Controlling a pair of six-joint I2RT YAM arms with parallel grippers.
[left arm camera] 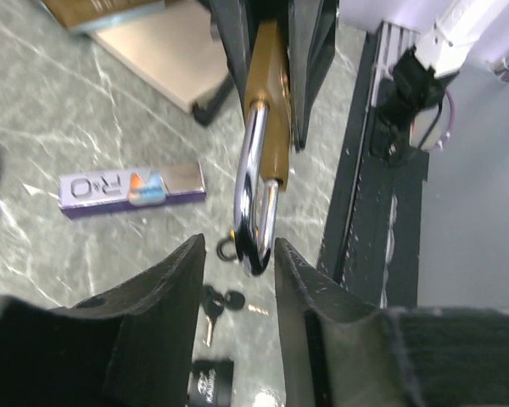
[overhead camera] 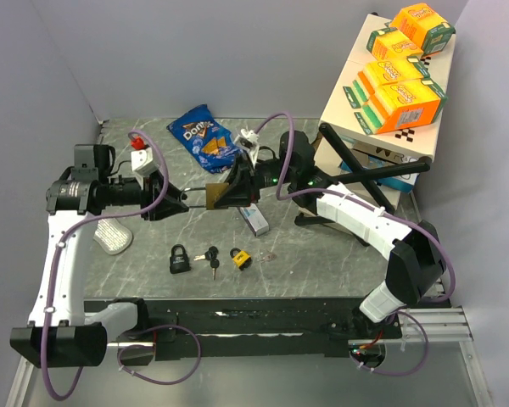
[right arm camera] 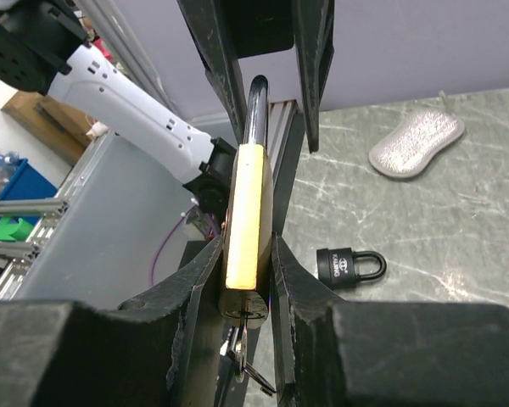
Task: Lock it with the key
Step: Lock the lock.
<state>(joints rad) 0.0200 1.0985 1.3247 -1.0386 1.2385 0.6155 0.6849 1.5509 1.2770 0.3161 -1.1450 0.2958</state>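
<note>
The brass padlock (overhead camera: 212,196) is held in the air above the bench (overhead camera: 144,271), between the two arms. Its flat body is clamped on both faces by the right jaws, which are closed on it. The chrome shackle (left arm camera: 253,186) is pointed towards the left arm, and its bend is straddled by the left jaws. These are parted, with a gap visible on at least one side of the shackle, so no grip is made. The body is seen as slim and yellow-gold, and the shackle as bright and rounded. Whether the shackle is seated in the body cannot be told. A small metal ring is seen just under the keyway end in the right wrist view, and a key appears to be inserted.

On the bench a black padlock (overhead camera: 179,258), loose keys (overhead camera: 210,254) and a small yellow-and-black padlock (overhead camera: 240,259) are laid in a row. A Doritos bag (overhead camera: 202,134) and a purple carton (left arm camera: 131,188) are laid farther back. Four orange-and-green cartons (overhead camera: 403,102) are stacked on top of a white box (overhead camera: 343,110) at the far right.
</note>
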